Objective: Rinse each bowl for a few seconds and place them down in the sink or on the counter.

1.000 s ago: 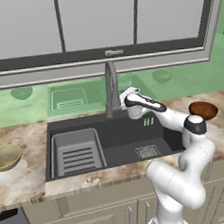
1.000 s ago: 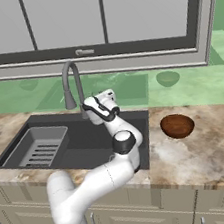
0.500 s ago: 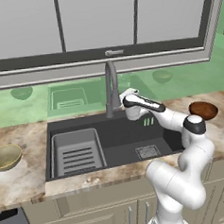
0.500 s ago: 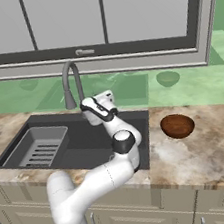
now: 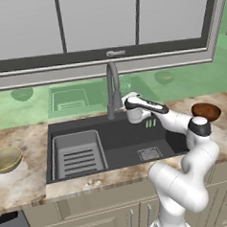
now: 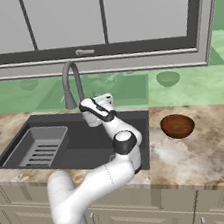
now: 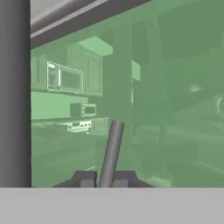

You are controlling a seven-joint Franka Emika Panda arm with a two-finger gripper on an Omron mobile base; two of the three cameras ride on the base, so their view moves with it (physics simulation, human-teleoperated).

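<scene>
Pincer (image 7: 105, 178) clamped on faucet lever (image 7: 111, 151); brown bowl (image 5: 206, 112) well right; gold bowl (image 5: 6, 159) far left.

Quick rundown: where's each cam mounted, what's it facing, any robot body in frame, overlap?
Left base view: behind-left of the arm, looking down at the sink; the arm rises lower right.
Right base view: behind-right, same sink; the arm rises lower left.
Hand view: on the hand, facing the green backsplash; gripper shut on the faucet lever.
Both base views share faucet and reddish-brown bowl.
</scene>
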